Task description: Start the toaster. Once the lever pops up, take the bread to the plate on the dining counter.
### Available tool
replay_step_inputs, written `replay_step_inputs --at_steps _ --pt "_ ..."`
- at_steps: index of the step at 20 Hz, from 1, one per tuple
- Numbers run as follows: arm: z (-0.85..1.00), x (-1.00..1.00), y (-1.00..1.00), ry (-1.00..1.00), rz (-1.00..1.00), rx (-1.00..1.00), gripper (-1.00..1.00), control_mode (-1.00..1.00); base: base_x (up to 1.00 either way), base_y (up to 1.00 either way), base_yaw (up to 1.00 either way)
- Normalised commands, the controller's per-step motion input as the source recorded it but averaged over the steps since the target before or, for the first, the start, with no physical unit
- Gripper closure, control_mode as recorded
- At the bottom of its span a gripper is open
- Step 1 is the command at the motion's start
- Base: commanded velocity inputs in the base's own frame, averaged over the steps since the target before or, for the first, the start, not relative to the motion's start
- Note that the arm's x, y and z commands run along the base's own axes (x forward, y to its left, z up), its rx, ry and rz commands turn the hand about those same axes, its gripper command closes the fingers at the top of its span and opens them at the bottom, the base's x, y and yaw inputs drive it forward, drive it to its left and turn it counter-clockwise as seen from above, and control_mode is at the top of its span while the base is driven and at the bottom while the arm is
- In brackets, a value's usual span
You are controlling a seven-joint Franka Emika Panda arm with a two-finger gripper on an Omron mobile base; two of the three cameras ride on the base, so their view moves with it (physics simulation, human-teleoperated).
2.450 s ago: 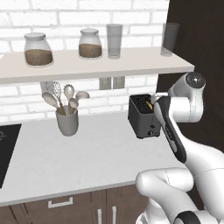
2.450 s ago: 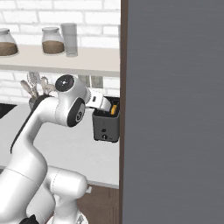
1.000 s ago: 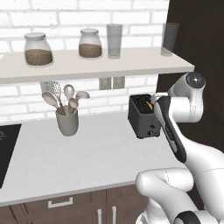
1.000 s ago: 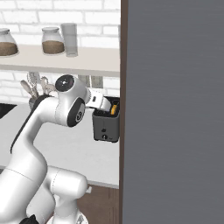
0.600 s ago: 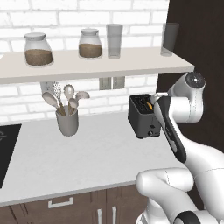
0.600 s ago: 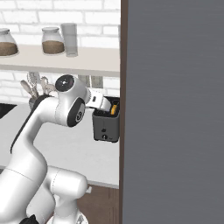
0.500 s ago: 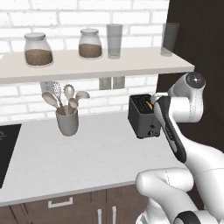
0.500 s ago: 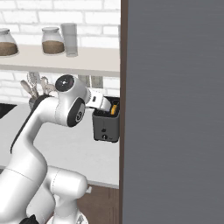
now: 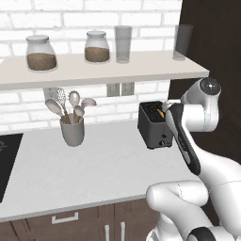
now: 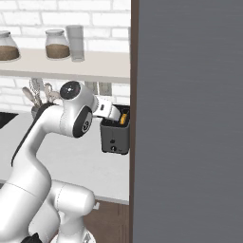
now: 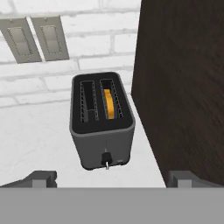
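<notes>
End effector (image 11: 111, 177): fingers spread wide, holding nothing, poised above the toaster (image 11: 103, 120). Toaster: black, two-slot, on the grey worktop (image 9: 94, 164) near the dark cabinet panel (image 11: 183, 87). Bread (image 11: 109, 104): seated in the slot toward 3 o'clock in the hand view, orange edge visible. Lever (image 11: 105, 158): at 6 o'clock on the front face. Step in hand, by judgement: waiting on or approaching the toaster. Next move: descend, close on the bread, lift straight out. Change from earlier frames: none; arm and toaster unmoved.
</notes>
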Motion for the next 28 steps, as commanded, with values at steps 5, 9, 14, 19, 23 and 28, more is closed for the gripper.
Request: replay_step_inputs --at_steps 5,9,14,19,23,28 --pt "0.00 0.00 0.00 0.00 0.00 0.00 -1.00 -1.00 0.00 0.00 0.00" --pt "0.00 0.00 0.00 0.00 0.00 0.00 -1.00 -1.00 0.00 0.00 0.00" --pt "0.00 0.00 0.00 0.00 0.00 0.00 -1.00 -1.00 0.00 0.00 0.00" --pt "0.00 0.00 0.00 0.00 0.00 0.00 -1.00 -1.00 0.00 0.00 0.00" --pt "0.00 0.00 0.00 0.00 0.00 0.00 -1.00 -1.00 0.00 0.00 0.00" --pt "0.00 0.00 0.00 0.00 0.00 0.00 -1.00 -1.00 0.00 0.00 0.00"
